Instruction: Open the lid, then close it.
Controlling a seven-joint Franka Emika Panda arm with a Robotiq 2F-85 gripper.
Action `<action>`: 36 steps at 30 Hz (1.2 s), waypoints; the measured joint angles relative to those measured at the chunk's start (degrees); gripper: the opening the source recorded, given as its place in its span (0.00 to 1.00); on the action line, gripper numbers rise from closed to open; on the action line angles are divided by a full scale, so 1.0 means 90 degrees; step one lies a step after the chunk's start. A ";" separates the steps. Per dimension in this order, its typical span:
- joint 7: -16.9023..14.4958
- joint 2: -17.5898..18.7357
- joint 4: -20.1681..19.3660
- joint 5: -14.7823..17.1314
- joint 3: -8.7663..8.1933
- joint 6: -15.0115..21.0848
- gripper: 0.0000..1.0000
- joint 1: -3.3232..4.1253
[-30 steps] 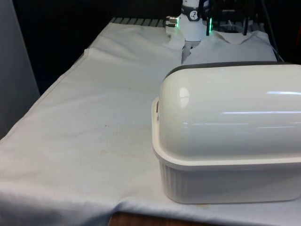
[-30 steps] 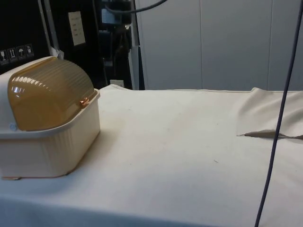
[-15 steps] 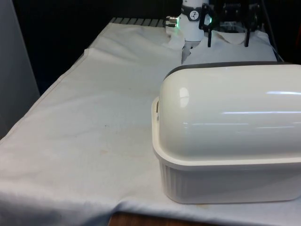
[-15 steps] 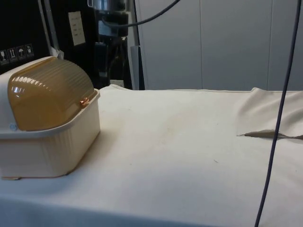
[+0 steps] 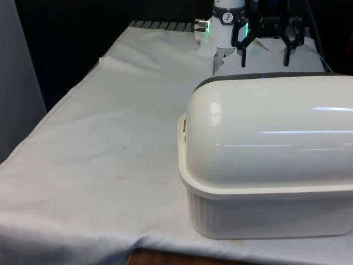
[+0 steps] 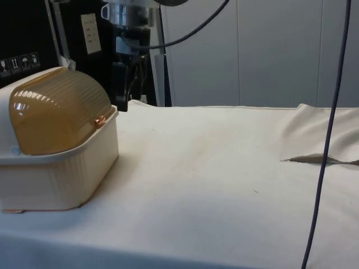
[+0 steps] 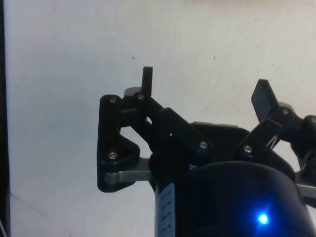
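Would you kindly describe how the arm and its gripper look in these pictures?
The arm is white and rounded, with a small green light on its side. The gripper is black, built of bolted linkage bars ending in two thin flat fingers. A dark cable loops away from the wrist.

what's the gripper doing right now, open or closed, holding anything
gripper: open, holding nothing, in the air behind the bread box, whose lid is closed.

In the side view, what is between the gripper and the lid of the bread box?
Nothing. In the side view the open gripper hangs just beyond the closed amber lid of the bread box, with bare white cloth below the small gap.
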 measured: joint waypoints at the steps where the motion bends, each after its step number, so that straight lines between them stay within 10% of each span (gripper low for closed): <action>1: -0.0025 0.0032 0.0025 0.0000 -0.0006 0.0013 1.00 -0.0006; 24: -0.0064 0.0821 0.0700 0.0000 -0.0057 0.0121 1.00 -0.0025; 36: -0.0064 0.1063 0.0618 0.0000 -0.0057 0.0802 1.00 -0.0032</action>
